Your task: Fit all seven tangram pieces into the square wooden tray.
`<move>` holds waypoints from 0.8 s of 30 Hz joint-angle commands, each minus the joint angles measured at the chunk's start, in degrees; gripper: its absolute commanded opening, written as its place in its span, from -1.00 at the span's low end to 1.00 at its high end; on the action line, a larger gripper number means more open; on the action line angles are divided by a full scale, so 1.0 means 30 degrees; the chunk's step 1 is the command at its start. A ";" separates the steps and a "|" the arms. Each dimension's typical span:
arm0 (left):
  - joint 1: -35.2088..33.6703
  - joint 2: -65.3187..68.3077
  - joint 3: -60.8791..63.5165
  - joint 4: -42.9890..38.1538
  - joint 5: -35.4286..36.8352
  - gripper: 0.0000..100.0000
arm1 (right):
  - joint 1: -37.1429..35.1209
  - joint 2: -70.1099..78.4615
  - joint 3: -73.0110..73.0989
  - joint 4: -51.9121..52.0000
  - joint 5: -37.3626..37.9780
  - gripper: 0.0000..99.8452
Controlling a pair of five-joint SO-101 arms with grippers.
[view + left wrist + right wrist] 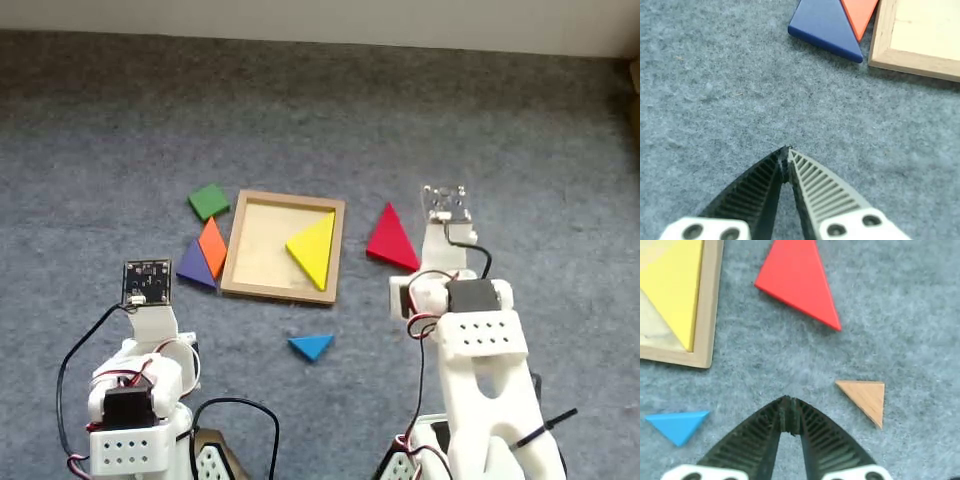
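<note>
We see the square wooden tray (290, 197) lying flat near the middle of the tabletop (450, 120), which is covered with a grey-blue carpet. Only one piece is inside it: the yellow triangle (314, 250), which lies against the tray's right rim in the high view. The rest of the tray floor is bare wood.

The other pieces lie outside on the carpet. The orange piece (212, 248) is just beside the left rim, and the dark blue triangle (195, 266) touches its outer side. The green square (209, 201) sits near the tray's far left corner, a little apart from it. The red triangle (390, 238) lies to the right of the tray, between it and the right arm (480, 340). The light blue triangle (312, 346) is in front of the tray, on the side of the arms. In the right wrist view we also see a small wood-coloured triangle (866, 397) near the tip of the right claw (790, 402).

The right claw is closed and holds nothing. It is over bare carpet, between the light blue triangle and the wood-coloured one. The left claw (786, 152) is also closed and empty. It is above the carpet, apart from the dark blue triangle and from the tray corner.
</note>
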 commanded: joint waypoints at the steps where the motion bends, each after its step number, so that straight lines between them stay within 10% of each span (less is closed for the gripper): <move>1: -0.0161 -0.0249 0.0396 0.0088 -0.0117 -0.99 | 0.0073 -0.0484 -0.1626 -0.0161 -0.0938 -0.97; 24: -0.0161 -0.0249 0.0396 0.0088 -0.0117 -0.99 | -0.1392 0.7048 -0.7311 0.2535 -0.1114 -0.97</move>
